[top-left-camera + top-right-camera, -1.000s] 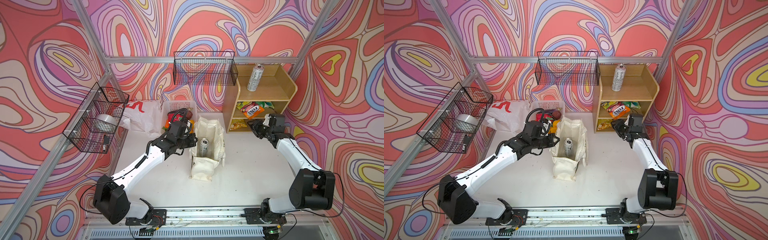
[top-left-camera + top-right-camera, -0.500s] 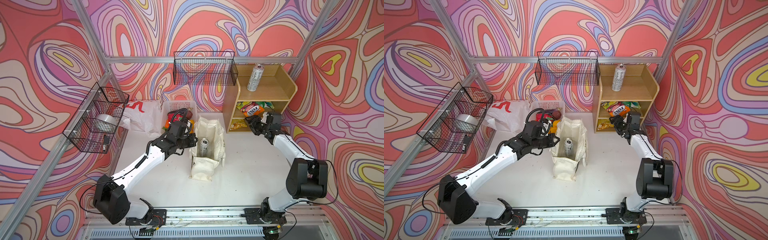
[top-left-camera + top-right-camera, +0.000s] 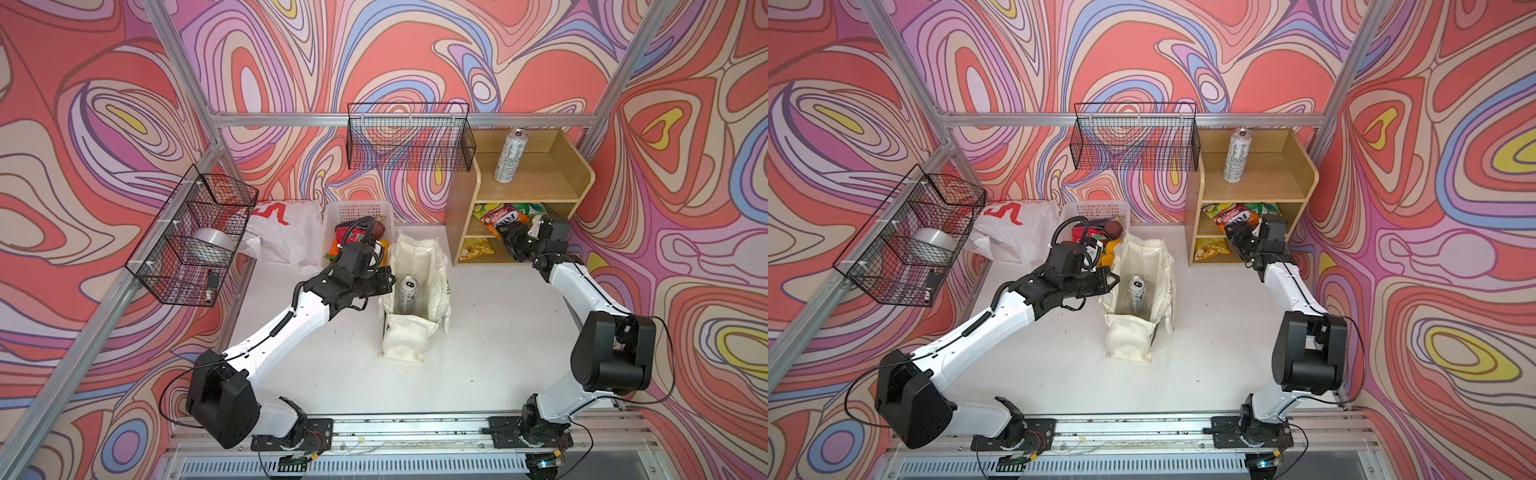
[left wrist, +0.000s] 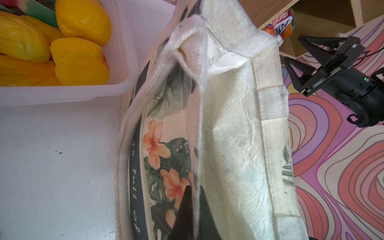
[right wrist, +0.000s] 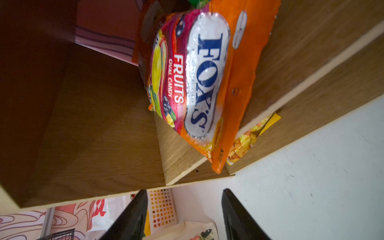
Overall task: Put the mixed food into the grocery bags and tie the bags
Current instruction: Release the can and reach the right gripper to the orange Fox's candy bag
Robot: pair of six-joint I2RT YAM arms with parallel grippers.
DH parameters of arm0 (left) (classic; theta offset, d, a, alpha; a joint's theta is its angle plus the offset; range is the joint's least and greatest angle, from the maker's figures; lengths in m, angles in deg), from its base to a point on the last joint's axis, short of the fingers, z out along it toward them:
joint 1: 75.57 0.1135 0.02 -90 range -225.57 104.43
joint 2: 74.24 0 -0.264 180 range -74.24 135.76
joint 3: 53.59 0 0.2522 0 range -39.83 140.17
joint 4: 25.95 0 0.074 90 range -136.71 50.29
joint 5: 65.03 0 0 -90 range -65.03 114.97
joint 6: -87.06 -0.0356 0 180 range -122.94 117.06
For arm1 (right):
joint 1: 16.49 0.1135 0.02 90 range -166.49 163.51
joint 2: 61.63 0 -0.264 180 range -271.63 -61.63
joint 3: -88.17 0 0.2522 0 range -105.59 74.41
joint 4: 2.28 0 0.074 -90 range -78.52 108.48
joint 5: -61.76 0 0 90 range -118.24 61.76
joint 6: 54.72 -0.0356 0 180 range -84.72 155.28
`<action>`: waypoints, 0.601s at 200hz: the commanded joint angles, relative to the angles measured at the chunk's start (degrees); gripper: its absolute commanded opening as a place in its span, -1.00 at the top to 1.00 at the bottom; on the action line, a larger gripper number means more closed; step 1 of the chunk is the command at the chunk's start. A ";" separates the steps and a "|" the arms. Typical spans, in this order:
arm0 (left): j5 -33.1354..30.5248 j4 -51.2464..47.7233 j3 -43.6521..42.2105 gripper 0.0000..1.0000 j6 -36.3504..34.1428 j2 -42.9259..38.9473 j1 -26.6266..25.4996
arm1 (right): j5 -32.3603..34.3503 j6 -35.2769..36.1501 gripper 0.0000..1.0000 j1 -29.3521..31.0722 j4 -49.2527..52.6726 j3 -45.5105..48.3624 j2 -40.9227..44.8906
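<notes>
White tabletop (image 3: 478, 332), swirly pink walls: the snack-fetching step.
Left gripper (image 4: 194, 193) pinches the canvas tote (image 3: 432, 266) rim, centre frame; right gripper (image 5: 184, 190), jaws spread, faces the Fox's candy packet (image 5: 199, 83) on the upper-right wooden shelf (image 3: 532, 178). Next it should reach in and close on it.

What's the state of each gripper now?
Left gripper: shut on the rim of the canvas tote.
Right gripper: open, empty, facing the Fox's candy packet.

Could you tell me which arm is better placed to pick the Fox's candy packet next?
Probably right: the right claw, open, faces the candy packet; the left claw is shut on the tote rim.
</notes>
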 commanded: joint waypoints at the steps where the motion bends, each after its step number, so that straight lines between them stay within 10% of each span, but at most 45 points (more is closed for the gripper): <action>1: 0.20 0.56 0.26 1.00 0.60 -0.29 -0.08 | -0.26 -0.36 -0.13 -0.55 0.34 -2.36 -2.29; 120: 0.32 0.47 0.57 1.00 0.37 -0.55 -0.08 | 0.43 -0.91 -0.08 -0.80 -0.44 -0.34 -3.08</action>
